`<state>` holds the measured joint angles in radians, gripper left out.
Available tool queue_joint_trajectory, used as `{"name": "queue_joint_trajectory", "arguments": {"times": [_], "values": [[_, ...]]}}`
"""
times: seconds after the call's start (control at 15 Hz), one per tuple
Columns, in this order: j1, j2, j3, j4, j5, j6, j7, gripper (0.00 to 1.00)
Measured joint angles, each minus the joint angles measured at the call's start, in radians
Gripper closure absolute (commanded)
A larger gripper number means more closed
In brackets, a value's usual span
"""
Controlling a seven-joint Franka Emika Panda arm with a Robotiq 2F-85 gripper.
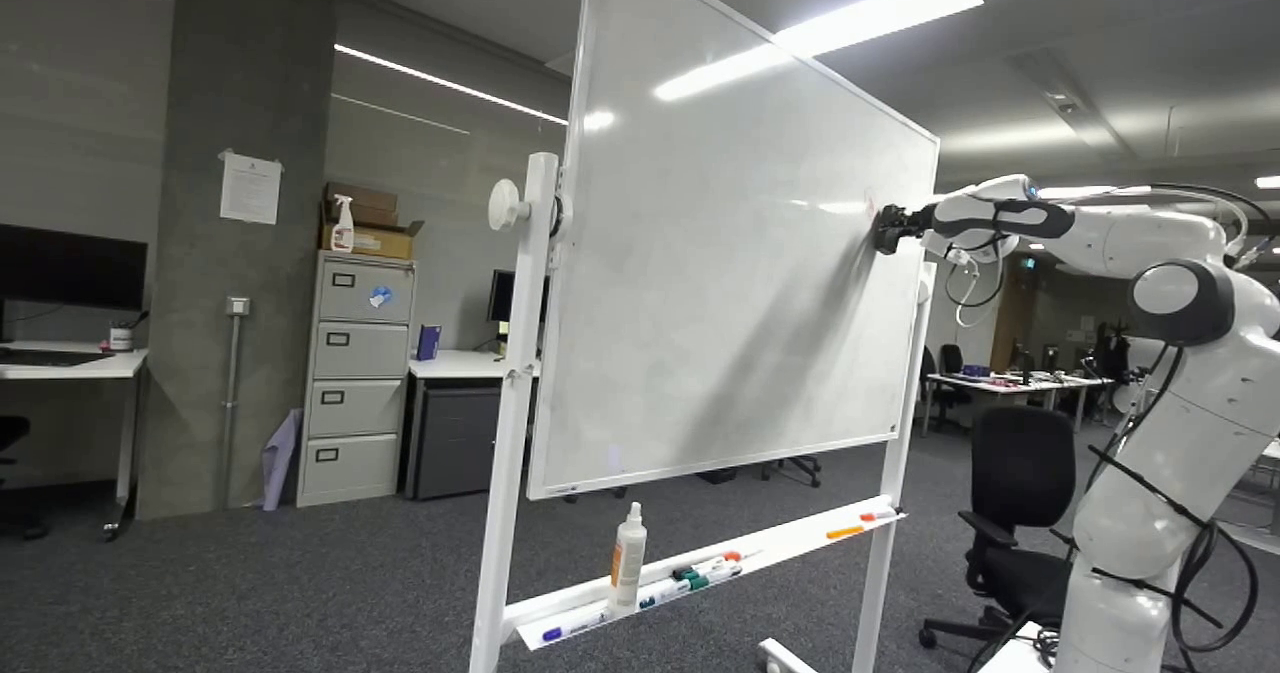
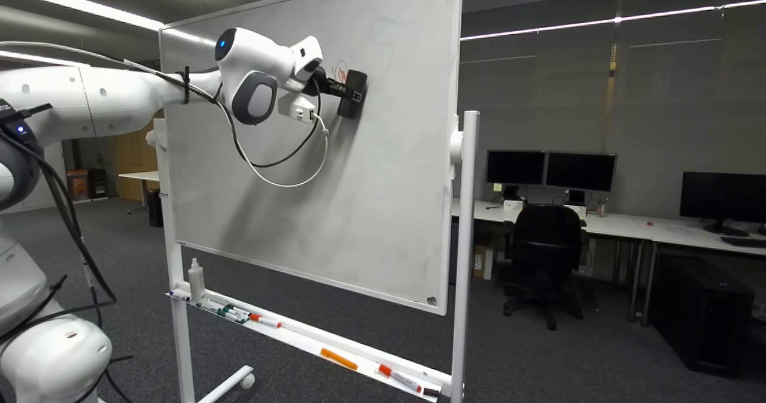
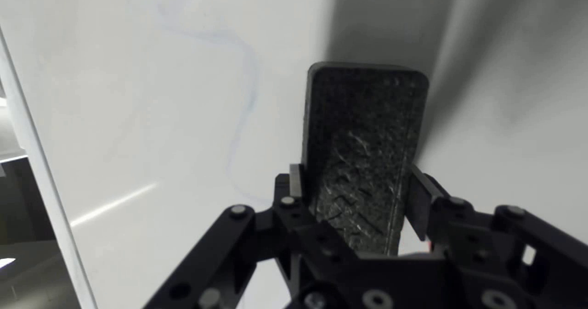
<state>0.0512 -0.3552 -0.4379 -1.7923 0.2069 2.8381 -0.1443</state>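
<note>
Gripper [image 3: 358, 192] clamps black eraser [image 3: 365, 111] by both long sides; eraser sits at whiteboard [image 2: 383, 199] surface, just beside red scribble [image 2: 342, 74]; tray [image 2: 299, 338] below holds markers [image 2: 400, 378] and white bottle [image 2: 196, 281]

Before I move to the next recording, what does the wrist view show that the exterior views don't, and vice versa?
Only the wrist view shows the pale-streaked surface detail of the black rectangular block.
Only the exterior views show the white jointed robot arm, the white plastic bottle and the narrow white tray it stands on.
Both share the block itself, held by the black two-fingered end effector, and the large glossy white-framed whiteboard behind it.
</note>
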Motion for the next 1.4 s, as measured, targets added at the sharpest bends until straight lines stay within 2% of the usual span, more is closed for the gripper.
{"name": "queue_joint_trajectory", "arguments": {"times": [0.4,1.0,1.4], "values": [[0.051,-0.002,-0.032,0.021,0.008,0.0,-0.001,0.69],[0.247,0.004,-0.025,0.143,0.007,0.0,-0.097,0.69],[0.322,-0.011,-0.037,0.148,0.015,0.0,-0.165,0.69]]}}
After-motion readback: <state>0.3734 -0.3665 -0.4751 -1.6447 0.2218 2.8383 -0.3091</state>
